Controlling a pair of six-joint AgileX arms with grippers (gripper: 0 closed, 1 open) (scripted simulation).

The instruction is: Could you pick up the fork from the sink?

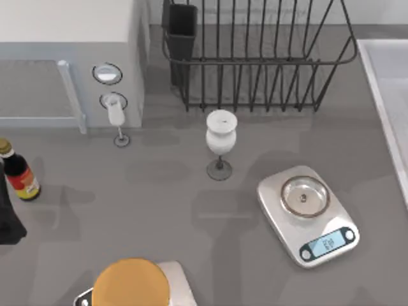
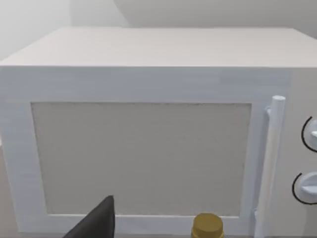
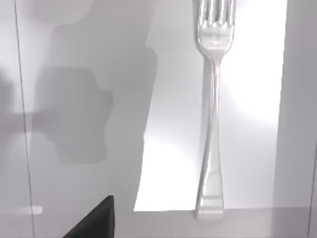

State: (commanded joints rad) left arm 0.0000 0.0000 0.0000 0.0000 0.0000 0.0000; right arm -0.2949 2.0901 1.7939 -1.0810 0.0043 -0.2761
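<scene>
The fork (image 3: pixel 212 124), slim and shiny silver, lies flat on the pale floor of the sink (image 3: pixel 252 99) in the right wrist view, with its rounded handle end close to the camera and its tines pointing away. A dark piece of my right gripper (image 3: pixel 96 220) juts in beside the handle end, apart from the fork and above the basin. In the top view the sink's light raised rim (image 1: pixel 377 89) runs along the table's right edge. My left arm (image 1: pixel 9 220) is parked at the far left, its gripper (image 2: pixel 96 223) facing the microwave.
A white microwave (image 1: pixel 70 57) stands at the back left and a black wire dish rack (image 1: pixel 255 57) at the back middle. A white wine glass (image 1: pixel 220 137), a silver kitchen scale (image 1: pixel 307 213), a dark sauce bottle (image 1: pixel 18 172) and an orange round object (image 1: pixel 131 284) stand on the grey counter.
</scene>
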